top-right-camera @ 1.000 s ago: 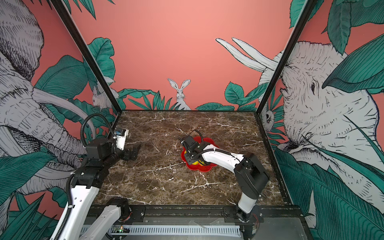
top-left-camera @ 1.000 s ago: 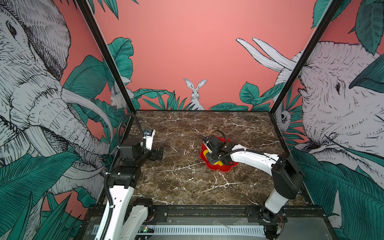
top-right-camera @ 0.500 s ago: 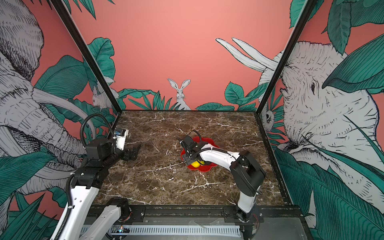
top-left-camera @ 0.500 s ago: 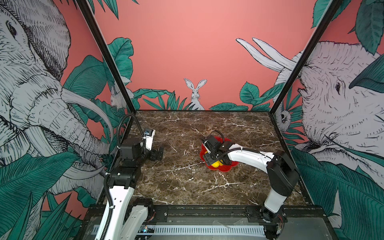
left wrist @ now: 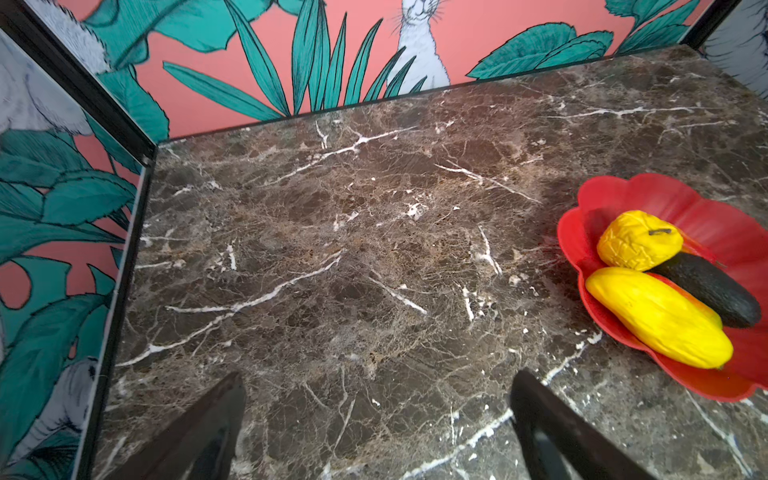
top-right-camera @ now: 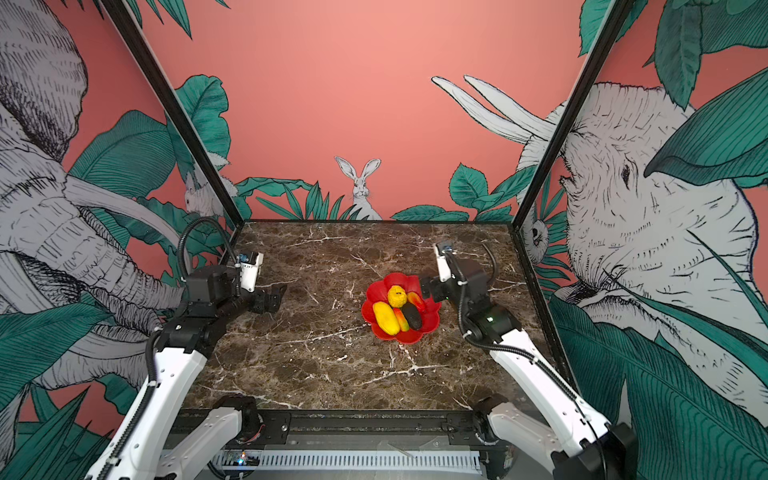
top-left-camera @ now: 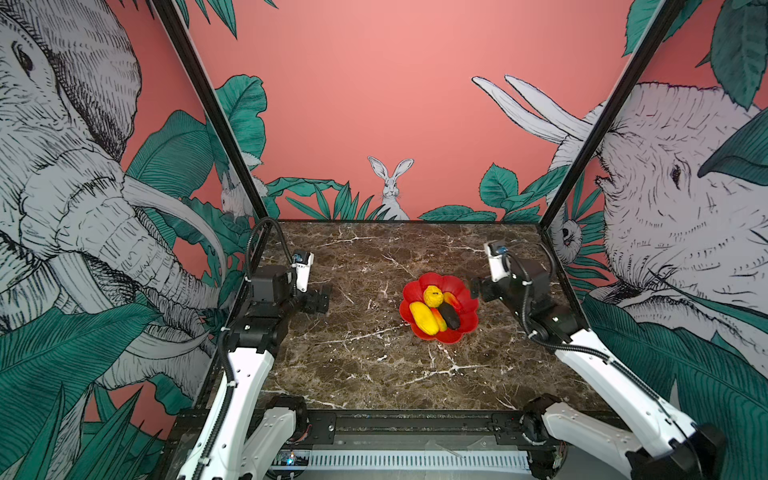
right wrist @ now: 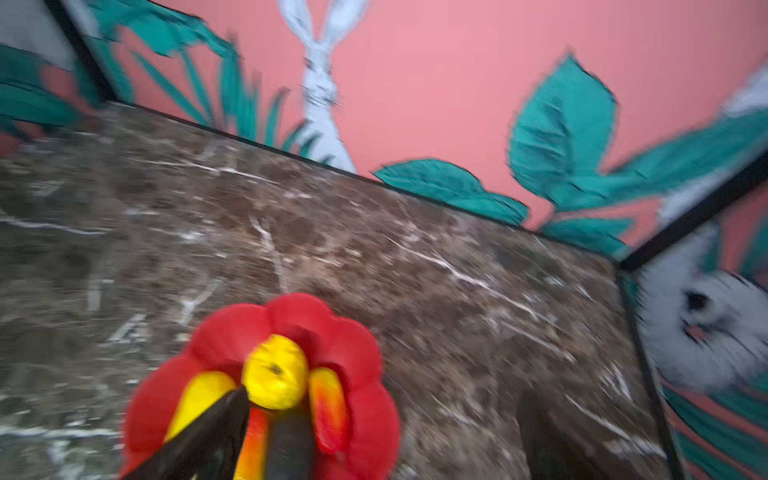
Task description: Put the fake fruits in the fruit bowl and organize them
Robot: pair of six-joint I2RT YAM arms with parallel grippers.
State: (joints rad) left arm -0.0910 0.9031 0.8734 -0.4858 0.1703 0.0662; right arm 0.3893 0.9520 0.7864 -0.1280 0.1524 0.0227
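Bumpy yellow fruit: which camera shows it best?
The left wrist view: the bumpy yellow fruit is close and sharp, its texture and stem clear, inside the fruit bowl. Both top views show it whole but small; the right wrist view shows it blurred.

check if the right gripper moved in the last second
Yes. The right gripper was over the fruit bowl; it has pulled back rightward off the fruits and now hangs open near the bowl's right rim.

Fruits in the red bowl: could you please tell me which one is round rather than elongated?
The bumpy yellow fruit at the far side of the bowl; the smooth yellow one, the dark one and the two red-orange ones are elongated.
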